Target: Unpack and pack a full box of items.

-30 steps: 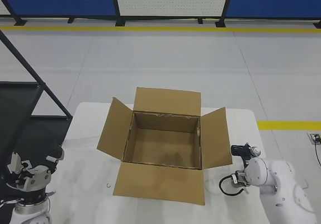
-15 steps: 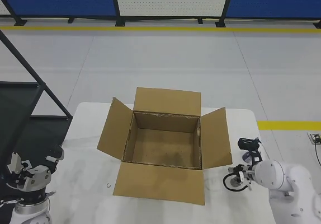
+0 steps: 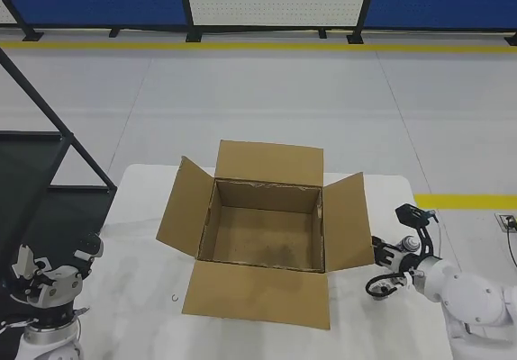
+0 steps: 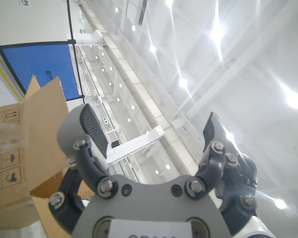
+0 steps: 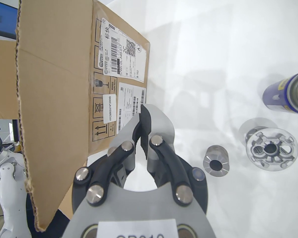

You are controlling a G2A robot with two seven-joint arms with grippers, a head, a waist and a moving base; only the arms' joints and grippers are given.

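From above, the cardboard box [image 3: 263,236] stands on the white table [image 3: 141,270] with all four flaps splayed and its floor bare, so I judge the unpacking done and the packing due. My left gripper [image 3: 56,261] sits well off the box's left flap. My right arm [image 3: 457,297] lies just past the right flap, its tip too small to read here.

The left wrist shows that gripper's pads spread wide, aimed at the ceiling and holding nothing.

On the right wrist, my right gripper [image 5: 142,111] has its pads pressed together on nothing, beside the box's labelled wall. A blue can [image 5: 285,95], a toothed metal hub [image 5: 272,148] and a small steel bushing [image 5: 216,164] stand beside the box, probably set within reach for repacking.
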